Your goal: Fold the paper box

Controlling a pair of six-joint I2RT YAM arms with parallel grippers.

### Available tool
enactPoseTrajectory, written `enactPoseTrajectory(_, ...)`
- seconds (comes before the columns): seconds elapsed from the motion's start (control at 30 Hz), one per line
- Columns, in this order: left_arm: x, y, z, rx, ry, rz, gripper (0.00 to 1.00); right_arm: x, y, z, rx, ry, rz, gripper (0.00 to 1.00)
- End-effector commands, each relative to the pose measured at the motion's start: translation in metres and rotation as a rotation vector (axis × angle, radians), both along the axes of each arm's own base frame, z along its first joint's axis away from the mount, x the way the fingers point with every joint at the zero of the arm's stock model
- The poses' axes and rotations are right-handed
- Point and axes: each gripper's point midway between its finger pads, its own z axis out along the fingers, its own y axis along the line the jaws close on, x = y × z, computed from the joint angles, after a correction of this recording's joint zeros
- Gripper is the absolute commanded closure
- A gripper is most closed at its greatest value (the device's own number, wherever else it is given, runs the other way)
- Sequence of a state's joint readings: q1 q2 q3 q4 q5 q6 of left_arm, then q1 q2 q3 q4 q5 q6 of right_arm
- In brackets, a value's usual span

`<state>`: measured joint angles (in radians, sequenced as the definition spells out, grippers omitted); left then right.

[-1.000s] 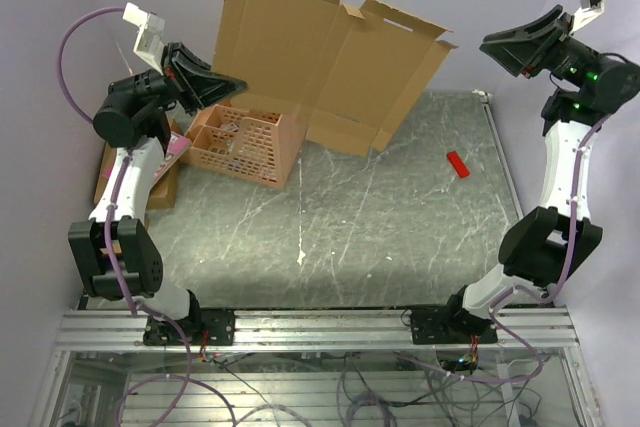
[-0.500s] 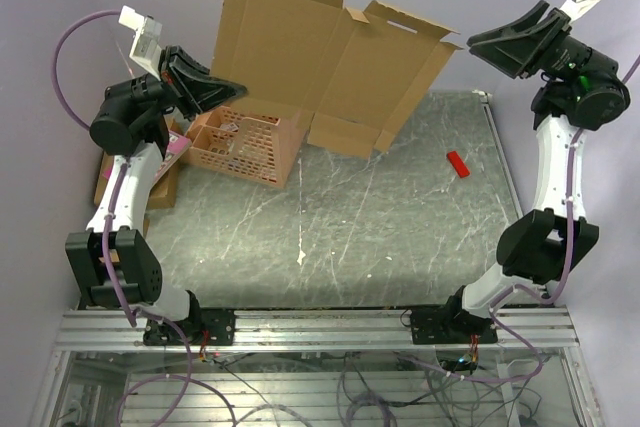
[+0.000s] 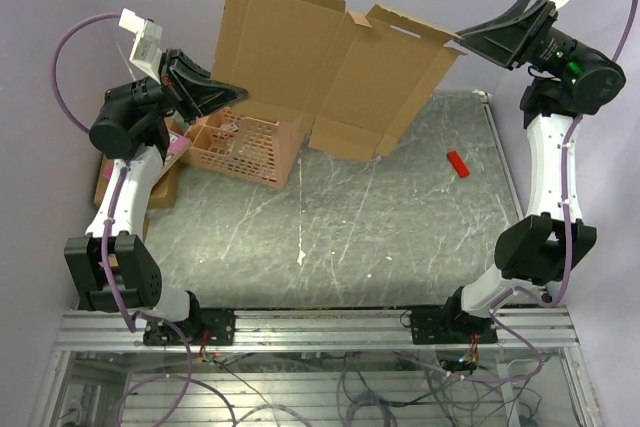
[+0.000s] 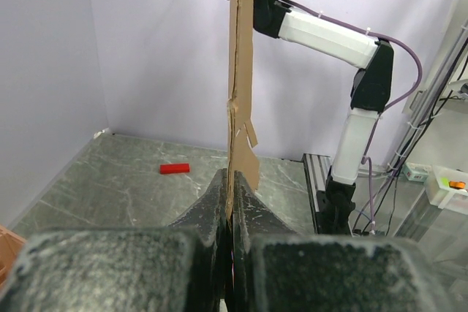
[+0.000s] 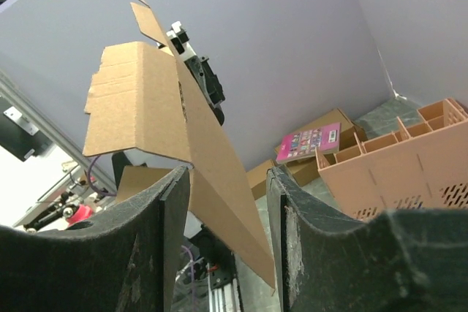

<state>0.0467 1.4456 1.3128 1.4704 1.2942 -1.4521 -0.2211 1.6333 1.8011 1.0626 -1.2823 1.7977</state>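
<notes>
So the paper box is up off the table at about 12 o'clock in the top view, an unfolded brown sheet hanging upright in front of the back wall with its flaps splayed out. The left gripper sits at roughly 10 o'clock and is clamped tight on the sheet's left edge. In the left wrist view the cardboard runs edge-on straight up out of the pinched fingertips of that gripper, no gap at all. The right gripper is up at about 1 o'clock, right at the sheet's upper right corner. From the right wrist camera its jaws stand moderately apart and a flap of the box slants down between them. Honestly can't tell if either finger is touching the cardboard, but it isn't squeezing it. Below the sheet's left half, at about 10 o'clock, there's an orange lattice crate sitting on the table, and just left of that a pink book lying on some brown cartons. A little red block lies on the table surface over at 2 o'clock, well clear of everything else.
</notes>
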Motion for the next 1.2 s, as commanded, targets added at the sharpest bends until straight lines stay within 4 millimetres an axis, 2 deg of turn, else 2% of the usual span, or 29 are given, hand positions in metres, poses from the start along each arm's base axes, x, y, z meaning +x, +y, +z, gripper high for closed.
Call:
enactPoseTrajectory(0.0, -0.030, -0.003, 0.009, 0.000, -0.262, -0.009, 0.93, -0.019, 0.008, 0.014, 0.011, -0.029, 0.015, 0.54)
enactPoseTrajectory(0.43, -0.024, -0.003, 0.006, 0.001, -0.250, -0.011, 0.93, -0.040, 0.019, 0.011, -0.019, -0.035, 0.040, 0.49)
enactPoseTrajectory(0.67, -0.021, -0.003, 0.007, -0.015, -0.253, -0.007, 0.93, -0.044, 0.022, 0.001, -0.037, -0.016, 0.039, 0.48)
enactPoseTrajectory(0.9, -0.023, -0.003, 0.010, -0.029, -0.260, -0.006, 0.93, -0.038, 0.023, -0.007, -0.059, -0.005, 0.015, 0.48)
enactPoseTrajectory(1.07, -0.024, -0.003, 0.012, -0.030, -0.261, -0.006, 0.93, -0.036, 0.024, -0.009, -0.062, -0.014, 0.008, 0.52)
enactPoseTrajectory(1.17, -0.025, -0.003, 0.013, -0.031, -0.262, -0.007, 0.93, -0.034, 0.025, -0.010, -0.065, -0.026, 0.003, 0.60)
